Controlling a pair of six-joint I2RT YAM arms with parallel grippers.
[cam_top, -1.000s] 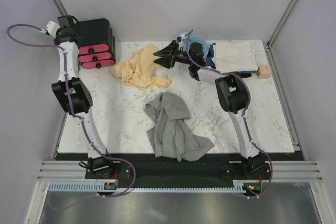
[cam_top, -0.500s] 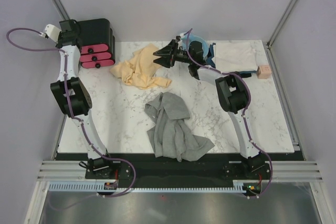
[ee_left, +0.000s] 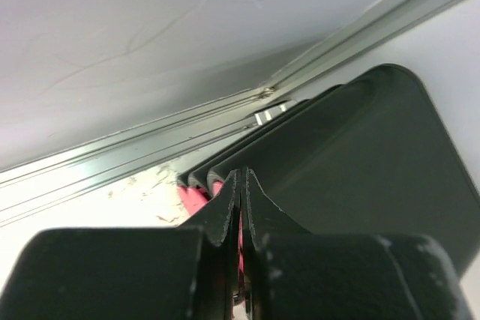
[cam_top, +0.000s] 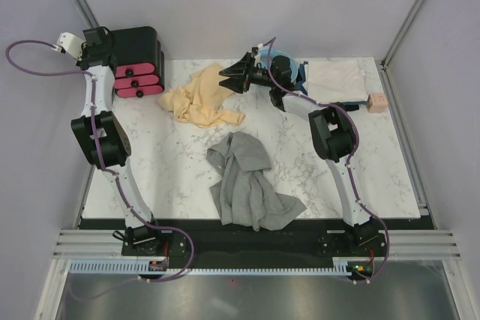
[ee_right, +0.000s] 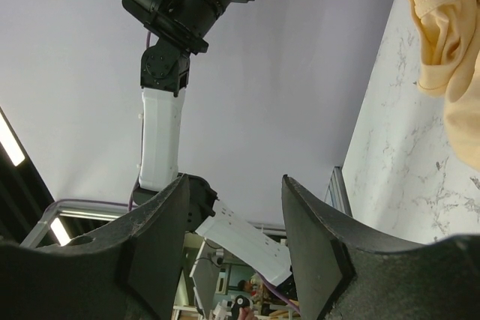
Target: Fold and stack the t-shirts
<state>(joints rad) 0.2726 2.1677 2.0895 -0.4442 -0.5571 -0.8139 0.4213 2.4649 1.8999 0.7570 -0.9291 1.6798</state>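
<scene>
The grey t-shirt [cam_top: 247, 183] lies crumpled on the marble table [cam_top: 169, 166], near the front edge and between the two arms. The tan-yellow t-shirt [cam_top: 199, 100] sits bunched farther back, left of centre, apart from the grey one. A whitish t-shirt [cam_top: 335, 78] lies flat at the back right corner. No shirt is held. The right gripper [cam_top: 225, 80] hangs above the back of the table just beside the tan-yellow shirt's right edge, pointing left, its fingers spread with nothing between them. The left gripper [ee_left: 241, 176] is up at the back left corner over the black box with pink drawers [cam_top: 139, 61], its fingers pressed together on nothing. A light-blue bowl [cam_top: 283, 58] sits behind the right wrist, and a small pink block [cam_top: 377, 103] is at the right edge
</scene>
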